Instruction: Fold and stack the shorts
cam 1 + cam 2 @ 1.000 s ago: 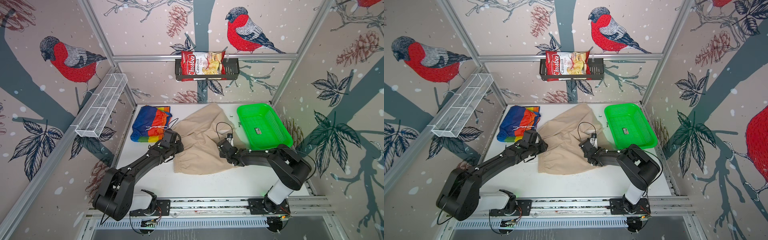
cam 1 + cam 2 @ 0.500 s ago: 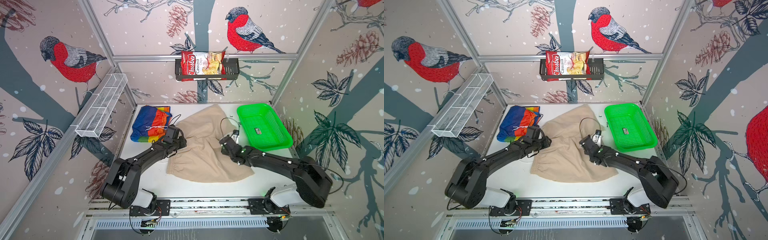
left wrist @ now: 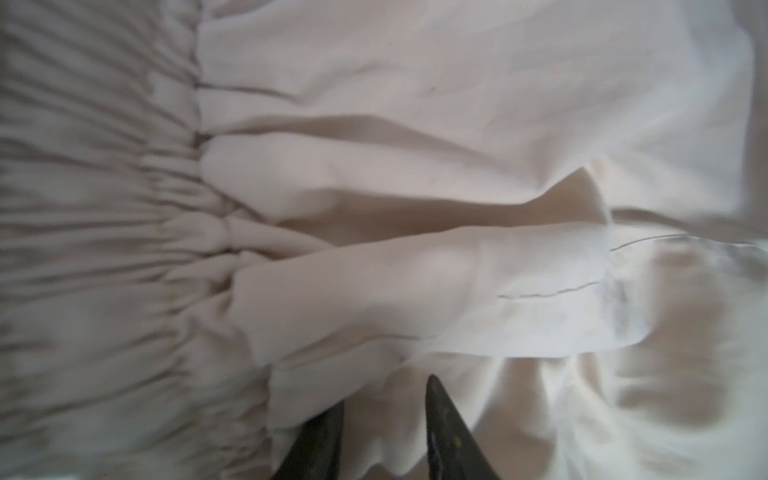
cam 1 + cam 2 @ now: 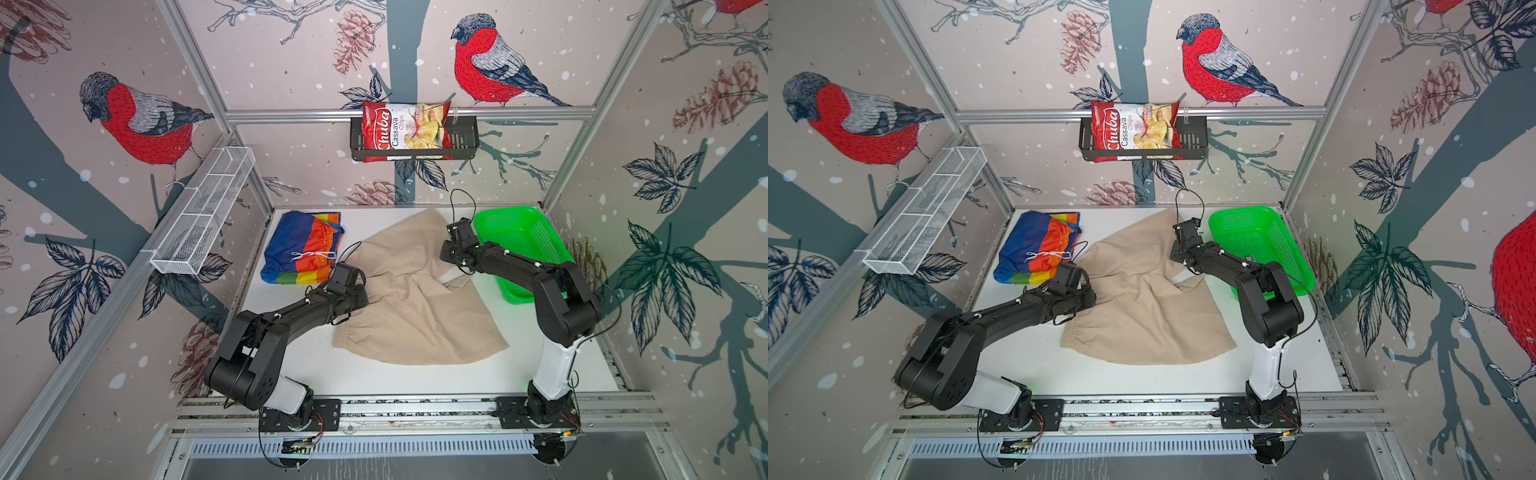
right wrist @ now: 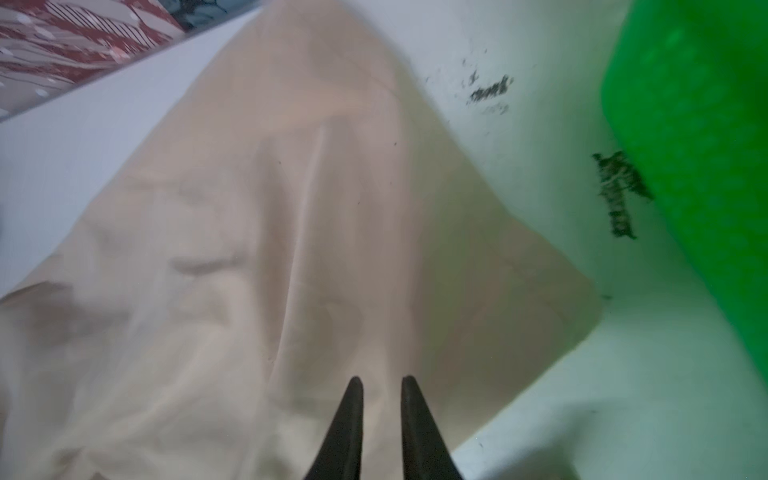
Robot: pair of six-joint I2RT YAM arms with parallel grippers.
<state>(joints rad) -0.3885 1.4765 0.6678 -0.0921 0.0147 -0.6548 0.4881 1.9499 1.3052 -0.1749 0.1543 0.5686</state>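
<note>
**Clerk:** Item one, to be located?
**Keeper:** Beige shorts (image 4: pixel 415 307), laid open and unfolded on the desk (image 4: pixel 415 382) at mid-width. The long axis is judged to run from the far wall toward the near rail. One pointed end lies far, and the gathered waistband (image 4: pixel 347 334) is seen at the near left corner

**Clerk:** Grippers, as entered?
**Keeper:** Left gripper (image 3: pixel 386 399): set at the left edge of the cloth, by the waistband. Its fingers are held a little apart, with no fold clamped between them. Right gripper (image 5: pixel 382 380): set over the right edge, farther back, just beside the green basket (image 4: pixel 515 237). Its tips stand nearly together over the cloth, but whether any cloth is pinched cannot be told

**Clerk:** Item two?
**Keeper:** Striped shorts (image 4: pixel 301 249), folded, at the far left of the desk. They are listed as near the beige pair, well apart from the basket, and nearer to the left arm

**Clerk:** Relation on which the next move is judged to turn?
**Keeper:** The beige pair is bracketed across its short axis, one gripper at each side edge, so a fold across the width is favoured. The right edge would be carried leftward, toward the striped pair. A slipped pinch on the right is noted as the risk
</note>
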